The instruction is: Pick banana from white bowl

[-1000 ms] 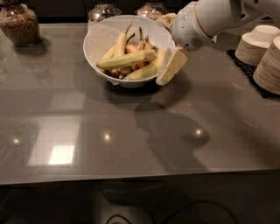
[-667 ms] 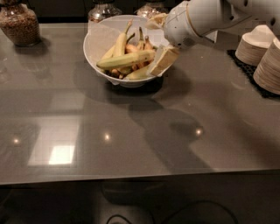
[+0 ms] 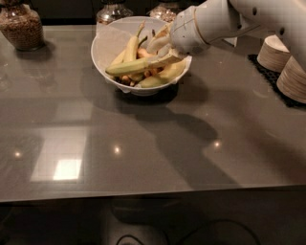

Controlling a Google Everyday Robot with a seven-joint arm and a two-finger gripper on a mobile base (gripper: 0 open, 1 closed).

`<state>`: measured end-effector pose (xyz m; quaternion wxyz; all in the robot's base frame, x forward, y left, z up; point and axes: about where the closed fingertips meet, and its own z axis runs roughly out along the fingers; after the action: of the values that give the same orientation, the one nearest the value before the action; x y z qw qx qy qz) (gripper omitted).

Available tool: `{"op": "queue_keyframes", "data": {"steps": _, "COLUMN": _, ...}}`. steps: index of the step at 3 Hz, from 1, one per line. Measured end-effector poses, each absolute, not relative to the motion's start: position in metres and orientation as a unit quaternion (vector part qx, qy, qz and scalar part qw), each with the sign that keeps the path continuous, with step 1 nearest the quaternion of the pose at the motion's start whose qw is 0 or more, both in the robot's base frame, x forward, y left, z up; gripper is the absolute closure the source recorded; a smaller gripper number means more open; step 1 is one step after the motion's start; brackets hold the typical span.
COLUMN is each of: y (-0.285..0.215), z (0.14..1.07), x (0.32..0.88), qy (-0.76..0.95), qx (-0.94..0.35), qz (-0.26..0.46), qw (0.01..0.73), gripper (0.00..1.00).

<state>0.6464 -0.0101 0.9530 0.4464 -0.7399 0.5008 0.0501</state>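
The white bowl (image 3: 106,45) stands at the back middle of the grey table and holds several bananas. The long, nearly straight greenish-yellow banana (image 3: 131,66) lies across the top of the pile, its right end toward the arm. My gripper (image 3: 160,51) reaches in from the right over the bowl's right side. It is open, with one finger (image 3: 157,43) above and the other (image 3: 168,59) lying at the banana's right end. I cannot tell whether it touches the banana. A more curved yellow banana (image 3: 165,75) lies below it.
A jar of brown contents (image 3: 20,27) stands at the back left. Two glass jars (image 3: 111,11) stand behind the bowl. Stacks of small beige bowls (image 3: 276,53) sit on a black mat (image 3: 267,76) at the right edge.
The gripper has moved left, from beside the bowl's right rim to over the bowl, at the long banana's right end.
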Motion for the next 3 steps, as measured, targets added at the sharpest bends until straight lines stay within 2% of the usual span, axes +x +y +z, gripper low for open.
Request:
{"op": "queue_keyframes", "data": {"steps": 1, "y": -0.0078, "z": 0.9446, "x": 0.6506, "qy": 0.491, "qx": -0.746, "qz": 0.048, "qw": 0.448, "gripper": 0.63}}
{"op": "queue_keyframes", "data": {"steps": 2, "y": -0.0082, "z": 0.9396, "x": 0.6534, "qy": 0.488, "qx": -0.748, "qz": 0.045, "qw": 0.447, "gripper": 0.43}}
{"op": "queue_keyframes", "data": {"steps": 3, "y": -0.0100, "z": 0.9398, "x": 0.6547, "qy": 0.487, "qx": -0.749, "qz": 0.043, "qw": 0.447, "gripper": 0.32}}
